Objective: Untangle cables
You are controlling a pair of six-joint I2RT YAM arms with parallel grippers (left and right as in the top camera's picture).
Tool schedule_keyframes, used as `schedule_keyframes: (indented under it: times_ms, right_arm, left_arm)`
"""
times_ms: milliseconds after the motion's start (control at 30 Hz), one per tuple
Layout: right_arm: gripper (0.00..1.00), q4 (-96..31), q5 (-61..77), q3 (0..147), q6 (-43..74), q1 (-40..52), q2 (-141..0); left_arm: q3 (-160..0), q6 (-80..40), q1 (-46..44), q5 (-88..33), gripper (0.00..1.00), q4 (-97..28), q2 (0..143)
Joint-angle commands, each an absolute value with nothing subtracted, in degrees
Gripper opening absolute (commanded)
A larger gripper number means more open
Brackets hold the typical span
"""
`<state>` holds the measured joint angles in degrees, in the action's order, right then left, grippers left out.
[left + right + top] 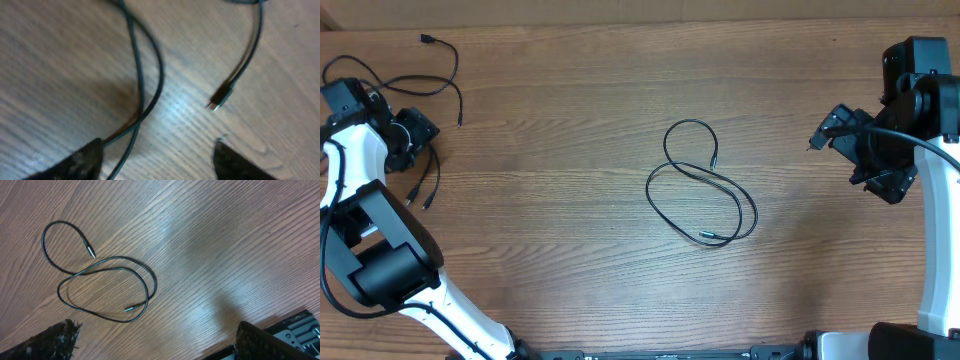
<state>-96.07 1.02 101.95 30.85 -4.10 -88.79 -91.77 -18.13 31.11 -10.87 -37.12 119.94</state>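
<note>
Left tool [159, 147] stands near the left edge of the table [570, 90] with its jaws well apart, gripping nothing. Just beside one finger, two strands of the cables [161, 75] cross each other. Farther ahead a plug [220, 97] lies free on the wood. Beyond that, toward the far left corner, another plug end [426, 40] trails off alone.

The step in hand looks like sorting this left bunch. The next move likely calls for closing on one strand only, clear of the crossing, and drawing it aside.

Farther off, in the middle of the table, the looped cable [705, 190] lies by itself, crossing over itself, both ends free. Well apart from it, by the right edge, the right tool [155, 330] is wide and empty.
</note>
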Motion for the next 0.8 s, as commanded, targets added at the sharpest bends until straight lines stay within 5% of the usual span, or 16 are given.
schedule_keyframes:
  times_ms: [0,133,333,433,533,567,667,767]
  right_arm:
    - [1.00,-95.90,0.23,102.32,31.09,-4.25,-88.97]
    - [1.00,-95.90,0.23,102.32,31.09,-4.25,-88.97]
    - [1.00,-95.90,0.23,102.32,31.09,-4.25,-88.97]
    - [1.00,-95.90,0.23,102.32,31.09,-4.25,-88.97]
    - [1.00,-95.90,0.23,102.32,31.09,-4.25,-88.97]
    - [1.00,-95.90,0.23,102.32,31.09,-4.25,-88.97]
    - [1.00,-95.90,0.23,102.32,31.09,-4.25,-88.97]
    - [1.00,-95.90,0.23,102.32,31.09,-4.25,-88.97]
  left_arm:
    - [-92.07,-17.96,30.83,-9.91,0.74,-38.76,120.97]
    - [-92.12,-17.98,30.83,-10.52,0.48,-41.04,120.95]
    - [-96.25,-17.17,30.85,-22.41,0.41,-42.46,120.75]
    - [-100.55,-15.79,30.81,-23.31,0.47,-44.88,120.73]
    - [-102.02,-15.62,30.72,-20.43,0.80,-46.54,120.73]
    - [-102.02,-15.55,30.72,-19.66,0.83,-47.11,120.73]
    - [-102.24,-10.94,30.72,-18.83,0.61,-48.31,120.40]
    - [-102.80,-13.19,31.11,-15.79,0.60,-48.05,118.89]
